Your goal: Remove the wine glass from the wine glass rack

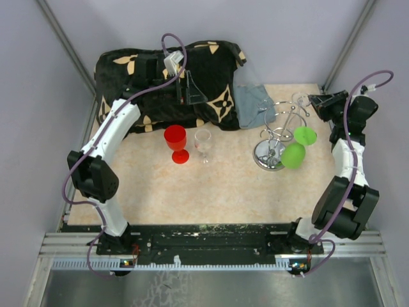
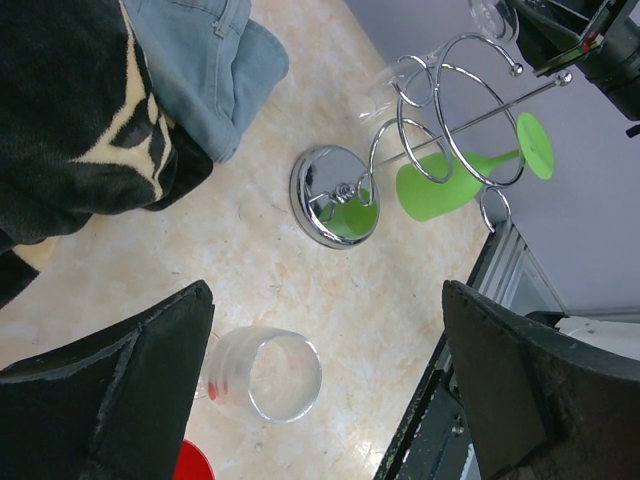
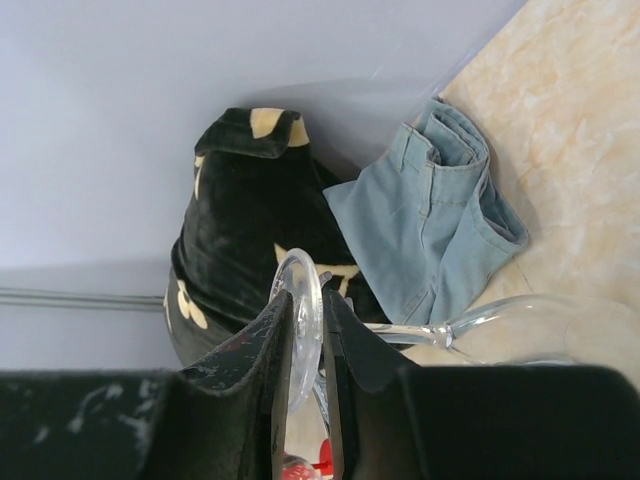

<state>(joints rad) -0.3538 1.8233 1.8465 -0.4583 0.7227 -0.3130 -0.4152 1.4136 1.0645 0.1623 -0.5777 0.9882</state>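
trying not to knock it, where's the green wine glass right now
In the top view the green wine glass hangs tilted on the wine glass rack at the right side of the table, its bowl beside the rack's round base.

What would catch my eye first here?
The bright green wine glass hanging on the shiny wine glass rack at the right, beside a clear wine glass whose foot the right gripper pinches. Mid-table stands a red glass, before a black, gold-flowered blanket.

black patterned blanket [image 1: 214, 70], folded denim jeans [image 1: 254, 105]
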